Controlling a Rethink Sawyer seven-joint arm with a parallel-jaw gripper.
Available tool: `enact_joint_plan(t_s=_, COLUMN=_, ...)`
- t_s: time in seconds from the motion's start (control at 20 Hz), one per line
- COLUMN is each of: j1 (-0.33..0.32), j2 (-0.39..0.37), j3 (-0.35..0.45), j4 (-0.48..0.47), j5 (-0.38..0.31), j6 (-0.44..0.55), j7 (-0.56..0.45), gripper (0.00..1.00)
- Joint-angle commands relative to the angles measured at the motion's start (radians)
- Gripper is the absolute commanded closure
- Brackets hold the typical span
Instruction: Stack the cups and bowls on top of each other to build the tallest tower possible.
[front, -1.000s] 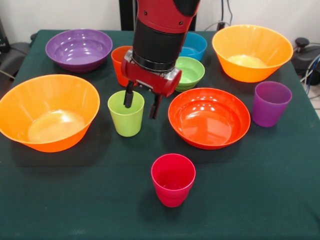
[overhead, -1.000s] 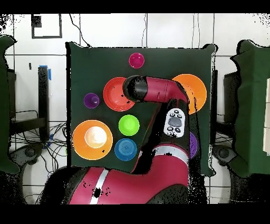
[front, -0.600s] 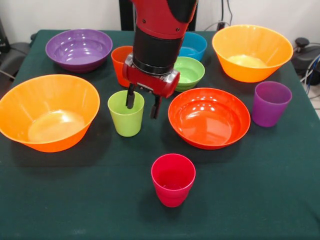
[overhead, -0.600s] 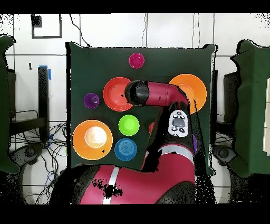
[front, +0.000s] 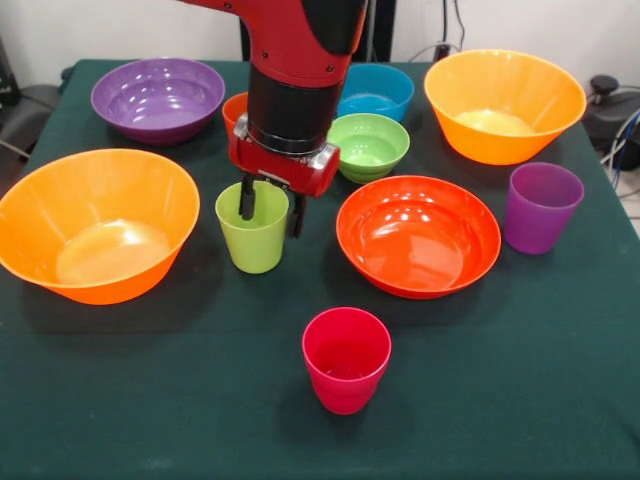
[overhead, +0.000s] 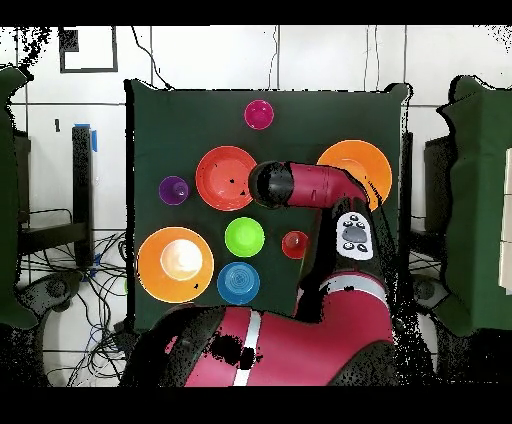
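The red-and-black arm's gripper (front: 269, 205) hangs spread directly over the upright lime green plastic cup (front: 252, 238), one finger inside the mouth, the other outside its wall nearest the glossy red-orange bowl (front: 418, 235). Nothing is grasped.

My arm (front: 300, 40) is glossy red with a black cylindrical wrist band and a red flange; the gripper (front: 270, 205) has two dark fingers. From overhead I see a grey button panel (overhead: 354, 232).
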Motion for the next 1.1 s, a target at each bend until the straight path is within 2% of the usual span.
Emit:
enact_joint_plan(t_s=0.05, j1=-0.016, j2=0.009, j3=0.155, j4=0.036, j5=-0.113, j6=-0.030, j7=-0.172, gripper=0.00)
enact_joint_plan(t_s=0.2, j1=-0.016, j2=0.008, j3=0.160, j4=0.029, j5=-0.130, j6=-0.022, j7=-0.164, gripper=0.00)
enact_joint_plan(t_s=0.25, j1=-0.016, j2=0.008, j3=0.161, j4=0.027, j5=-0.135, j6=-0.020, j7=-0.161, gripper=1.00)
enact_joint_plan(t_s=0.7, j1=-0.019, j2=0.007, j3=0.175, j4=0.012, j5=-0.156, j6=0.020, j7=-0.149, gripper=1.00)
enact_joint_plan(t_s=0.85, j1=-0.025, j2=0.002, j3=0.186, j4=0.009, j5=-0.172, j6=-0.001, j7=-0.156, gripper=1.00)
enact_joint_plan(t_s=1.1, j1=-0.023, j2=-0.048, j3=0.201, j4=0.019, j5=-0.194, j6=-0.005, j7=-0.169, gripper=1.00)
